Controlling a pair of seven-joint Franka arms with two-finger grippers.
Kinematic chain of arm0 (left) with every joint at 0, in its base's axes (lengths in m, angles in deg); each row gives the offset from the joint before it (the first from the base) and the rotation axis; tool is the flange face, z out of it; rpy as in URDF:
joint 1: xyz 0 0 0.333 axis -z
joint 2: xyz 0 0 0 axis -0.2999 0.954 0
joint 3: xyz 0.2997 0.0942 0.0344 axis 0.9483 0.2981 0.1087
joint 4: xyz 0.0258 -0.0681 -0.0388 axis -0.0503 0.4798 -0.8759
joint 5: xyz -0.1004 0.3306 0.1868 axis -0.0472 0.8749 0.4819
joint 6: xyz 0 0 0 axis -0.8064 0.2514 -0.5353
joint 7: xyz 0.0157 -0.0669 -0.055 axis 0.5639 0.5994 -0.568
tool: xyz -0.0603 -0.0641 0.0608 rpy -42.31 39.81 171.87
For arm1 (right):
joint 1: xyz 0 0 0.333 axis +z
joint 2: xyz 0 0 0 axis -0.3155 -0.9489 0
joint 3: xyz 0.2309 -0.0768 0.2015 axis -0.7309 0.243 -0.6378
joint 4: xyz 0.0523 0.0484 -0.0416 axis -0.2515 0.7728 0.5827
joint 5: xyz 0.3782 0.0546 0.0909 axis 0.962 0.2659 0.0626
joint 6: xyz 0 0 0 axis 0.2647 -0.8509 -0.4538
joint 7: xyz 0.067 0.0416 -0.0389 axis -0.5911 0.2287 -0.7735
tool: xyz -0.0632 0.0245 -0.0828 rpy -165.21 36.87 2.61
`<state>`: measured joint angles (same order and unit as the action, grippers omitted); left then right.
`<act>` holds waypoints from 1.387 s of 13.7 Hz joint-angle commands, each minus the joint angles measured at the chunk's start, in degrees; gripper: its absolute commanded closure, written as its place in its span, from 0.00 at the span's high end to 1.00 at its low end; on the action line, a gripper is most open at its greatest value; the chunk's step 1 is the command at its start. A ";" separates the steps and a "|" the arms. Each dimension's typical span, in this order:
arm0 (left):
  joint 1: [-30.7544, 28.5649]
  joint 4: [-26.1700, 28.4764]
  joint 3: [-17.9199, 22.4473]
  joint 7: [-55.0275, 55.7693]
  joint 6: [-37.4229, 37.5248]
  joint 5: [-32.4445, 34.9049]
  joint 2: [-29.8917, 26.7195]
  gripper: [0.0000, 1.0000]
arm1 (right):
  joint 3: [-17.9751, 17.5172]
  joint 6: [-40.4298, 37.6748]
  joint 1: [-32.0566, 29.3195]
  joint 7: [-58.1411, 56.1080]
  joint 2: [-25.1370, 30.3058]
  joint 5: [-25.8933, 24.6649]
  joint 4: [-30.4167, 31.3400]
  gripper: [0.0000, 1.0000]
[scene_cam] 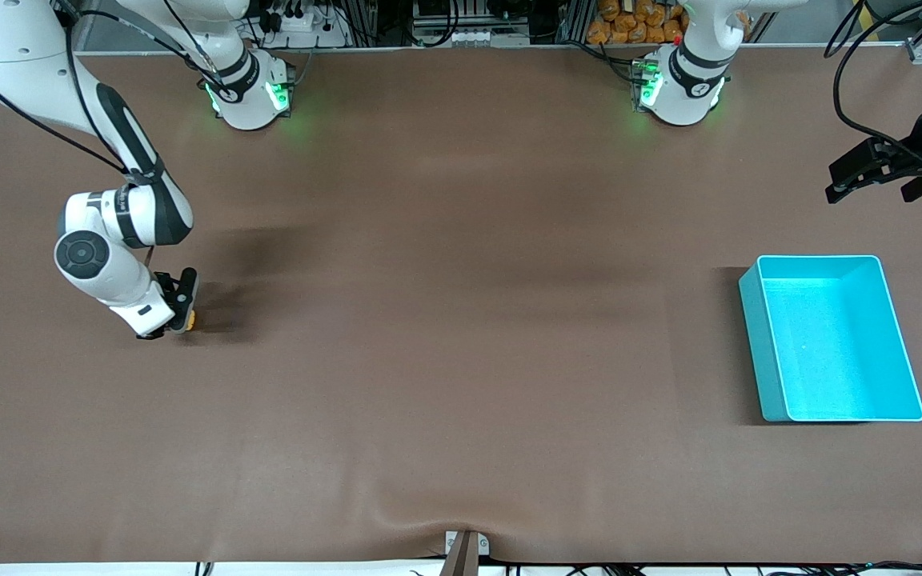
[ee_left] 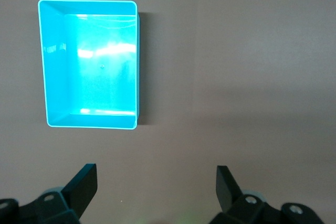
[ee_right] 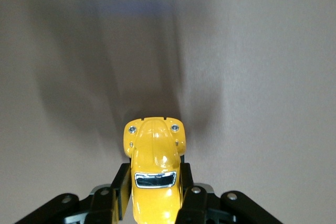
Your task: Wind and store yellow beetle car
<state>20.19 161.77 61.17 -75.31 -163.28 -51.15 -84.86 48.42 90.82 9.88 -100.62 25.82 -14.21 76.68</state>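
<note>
Front view: the right pincer (scene_cam: 179,308) sits low at the counter (scene_cam: 461,360), clamped on the yellow beetle car (scene_cam: 188,320). Left wrist view: the left pincer (ee_left: 156,187) waits, spread apart, above the cyan bin (ee_left: 48,61). Right wrist view: fingers (ee_right: 122,192) grip the car's sides.

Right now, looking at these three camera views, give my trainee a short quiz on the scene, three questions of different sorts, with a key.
1. True or false: the right gripper is shut on the small yellow beetle-shaped toy car.
2. Multiple choice: the open-topped rectangular cyan plastic bin lies
A. toward the right arm's end of the table
B. toward the left arm's end of the table
C. under the right gripper
3. Fill in: the left gripper waits in the air with its fingers ____.

Key
1. True: the fingers clamp the car's sides, low over the brown table.
2. B, and nothing shows inside it.
3. Open.
</note>
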 commanded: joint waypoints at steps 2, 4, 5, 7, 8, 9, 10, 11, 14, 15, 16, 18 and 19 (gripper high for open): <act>-0.11 -0.94 0.09 -0.23 0.80 -0.93 0.31 1.00 | -0.23 3.62 -3.96 -2.33 -6.82 -1.90 -2.67 0.18; -0.11 -0.94 0.09 -0.23 0.80 -0.93 0.31 1.00 | -0.23 3.98 -5.45 -4.26 -7.61 -1.90 -3.37 0.18; -0.11 -0.94 0.09 -0.23 0.80 -0.93 0.31 1.00 | -0.23 4.06 -6.68 -6.01 -8.40 -1.90 -4.07 0.18; -0.19 -0.94 0.09 -0.23 0.80 -0.93 0.31 1.00 | -0.23 4.06 -8.53 -8.48 -9.45 -1.90 -5.57 0.18; -0.11 -0.94 0.09 -0.23 0.80 -0.93 0.31 1.00 | -0.23 4.06 -9.23 -9.88 -9.89 -1.90 -6.44 0.18; -0.11 -0.94 0.09 -0.23 0.80 -0.93 0.31 1.00 | -0.23 4.06 -10.37 -10.94 -10.42 -1.90 -6.97 0.18; -0.19 -0.94 0.09 -0.23 0.80 -0.93 0.31 1.00 | -0.23 3.98 -11.25 -11.56 -10.60 -1.90 -7.41 0.18; -0.19 -0.94 0.09 -0.23 0.80 -0.93 0.31 1.00 | -0.23 4.06 -11.61 -12.17 -10.86 -1.90 -7.59 0.18; -0.19 -0.94 0.09 -0.23 0.80 -0.93 0.31 1.00 | -0.23 3.98 -13.98 -12.71 -11.04 -1.90 -7.86 0.19; -0.19 -0.94 0.09 -0.23 0.80 -0.93 0.31 1.00 | -0.23 4.06 -14.68 -13.23 -11.13 -1.90 -8.21 0.19; -0.19 -1.03 0.09 -0.23 0.80 -0.93 0.31 1.00 | -0.23 4.06 -15.47 -14.63 -11.39 -1.81 -8.64 0.19; -0.19 -0.94 0.09 -0.23 0.80 -0.93 0.31 1.00 | -0.23 4.06 -16.70 -15.25 -12.18 -1.81 -9.52 0.21; -0.19 -0.94 0.09 -0.23 0.80 -0.93 0.40 1.00 | -0.23 3.98 -16.97 -15.60 -12.27 -1.81 -9.62 0.23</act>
<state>20.19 161.77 61.18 -75.31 -163.28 -51.15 -84.86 48.55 92.07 -4.80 -115.45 21.42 -14.27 70.01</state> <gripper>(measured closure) 0.000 0.581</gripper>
